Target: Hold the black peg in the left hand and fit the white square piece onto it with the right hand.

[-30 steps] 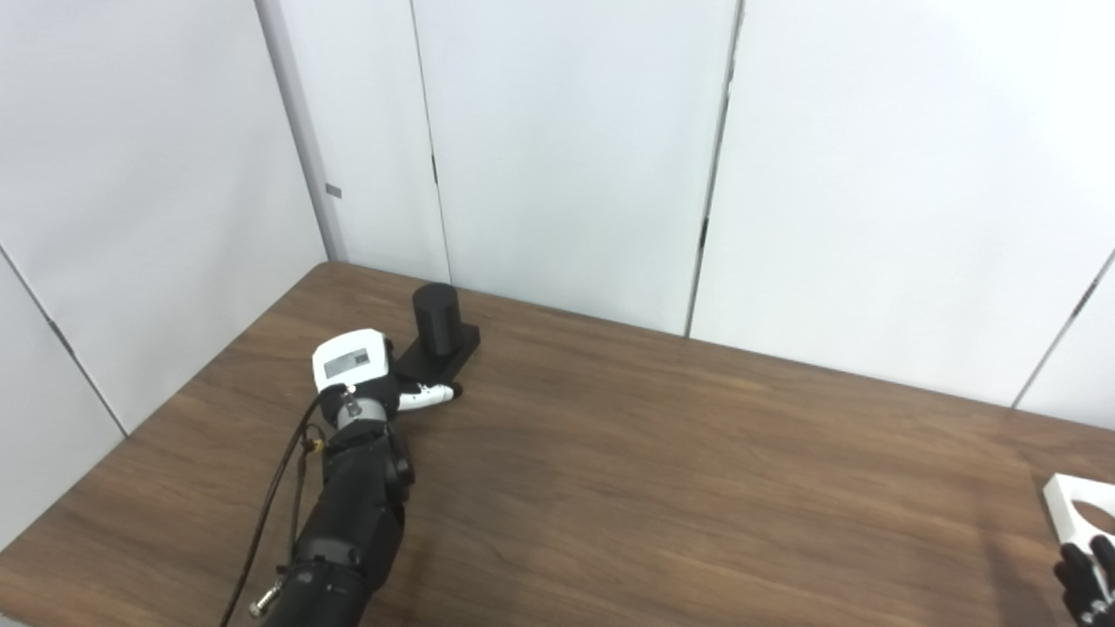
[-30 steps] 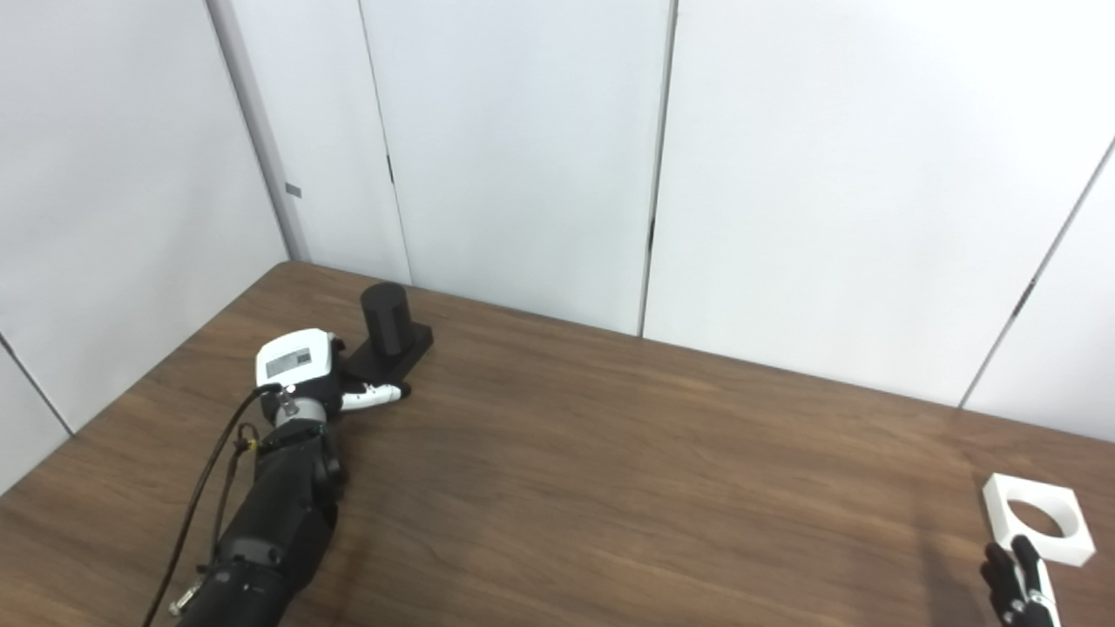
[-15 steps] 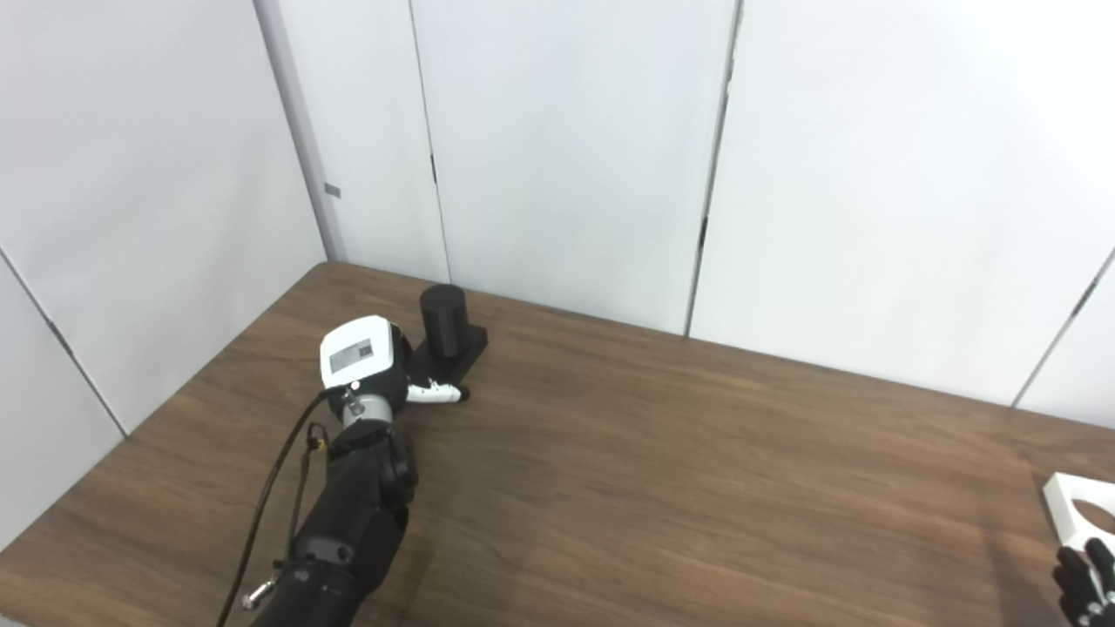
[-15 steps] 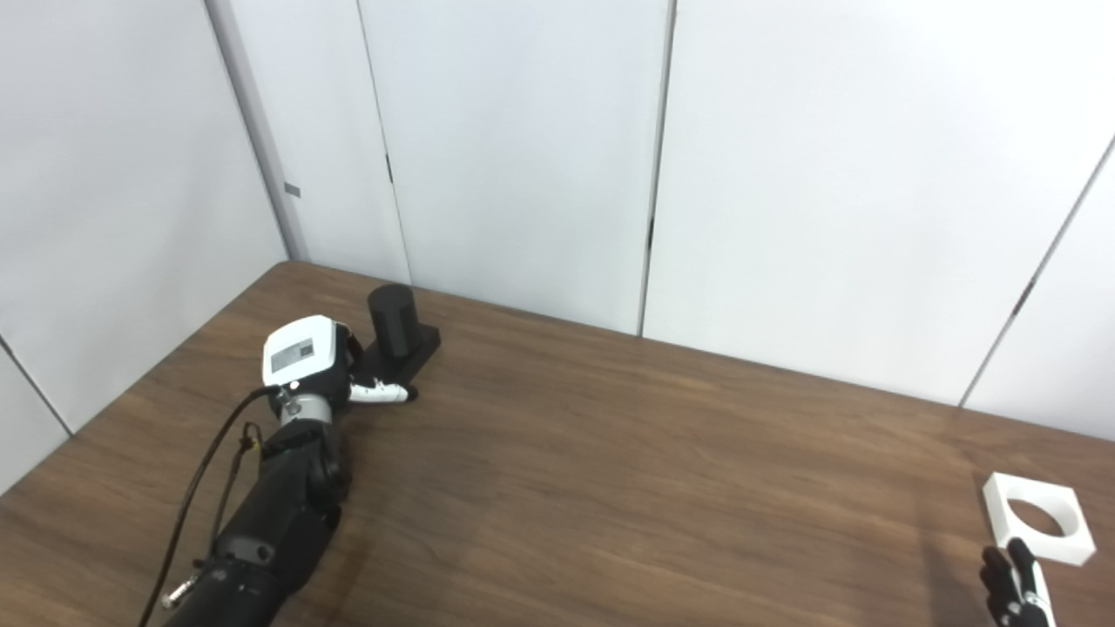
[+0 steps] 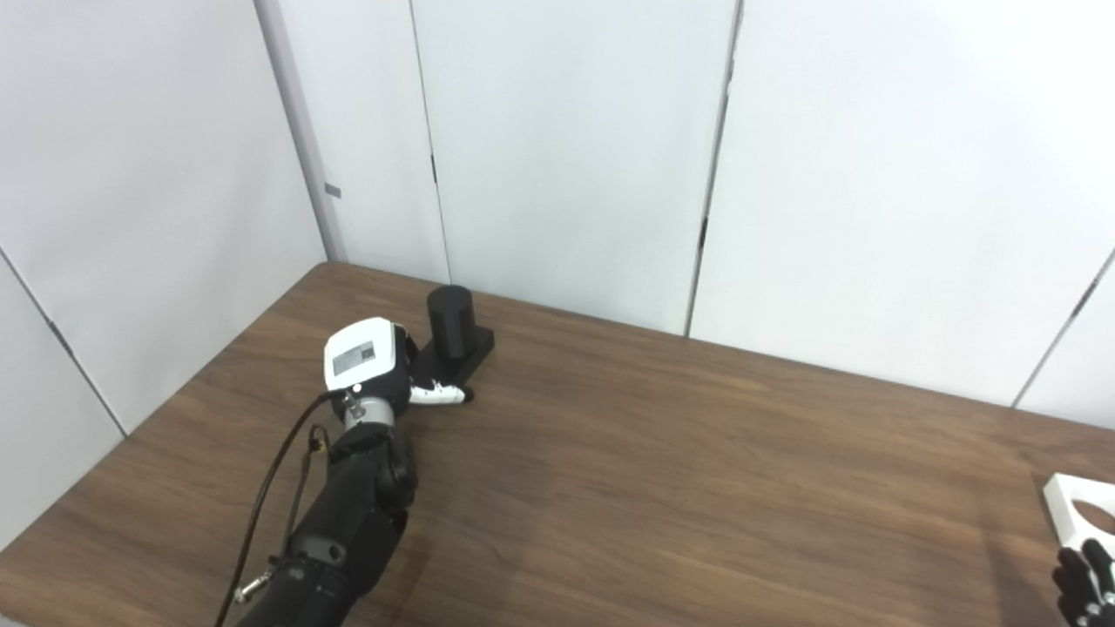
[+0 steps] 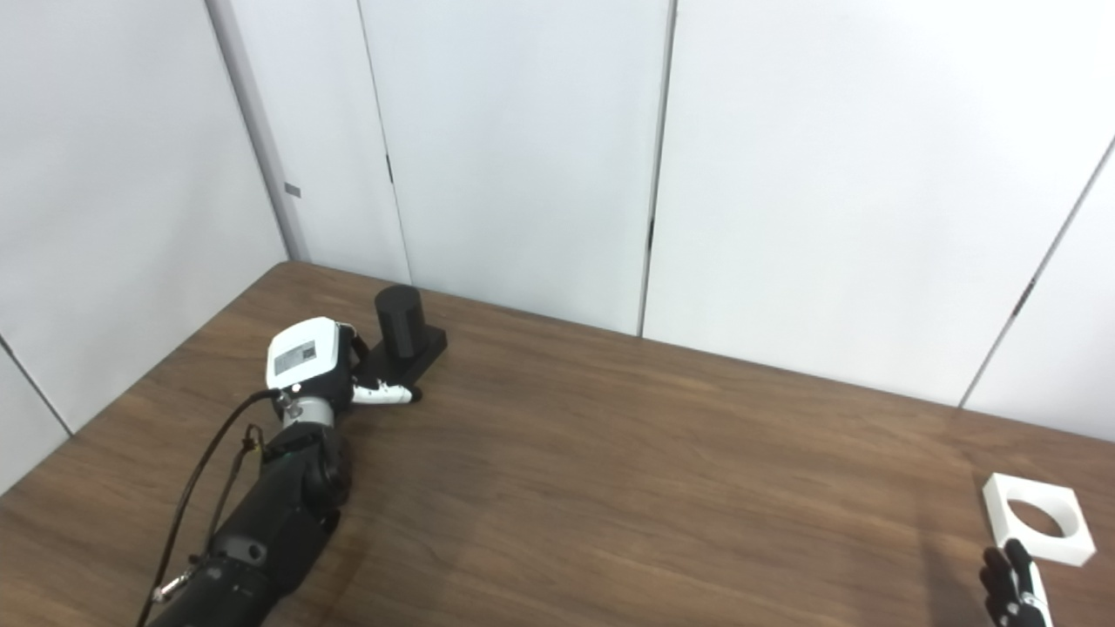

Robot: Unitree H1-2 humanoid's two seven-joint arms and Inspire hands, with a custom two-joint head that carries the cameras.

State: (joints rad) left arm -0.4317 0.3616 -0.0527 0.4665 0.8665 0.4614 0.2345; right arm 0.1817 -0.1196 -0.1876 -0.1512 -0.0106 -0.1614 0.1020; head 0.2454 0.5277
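Over the last second the black peg, an upright cylinder on a flat black base, has slid a little along the desk to the right, along its far edge and away from the left edge, and the left robot hand has travelled with it, pressed against the near side of the base with its thumb lying along the base's front edge. The fingers are hidden behind the white back of the hand, so it cannot be told whether the hand has clasped the base or is only pushing it; the peg sits on the wood and does not look lifted. The shift suggests the grasp is not yet firm, so the holding step reads as under way, not finished. The white square piece, with its round hole, lies flat near the right edge of the desk, toward the far right corner, and has not moved. The right robot hand is just nearer than the piece, only its dark fingertips showing at the bottom of the frame; it has barely moved and does not touch the piece, and whether its fingers are spread or clenched cannot be told. The peg stands close to the far left corner, with the wall panels just behind, so further pushing has little room there. Between peg and piece the whole middle of the desk is bare wood, a broad open stretch for bringing the two together
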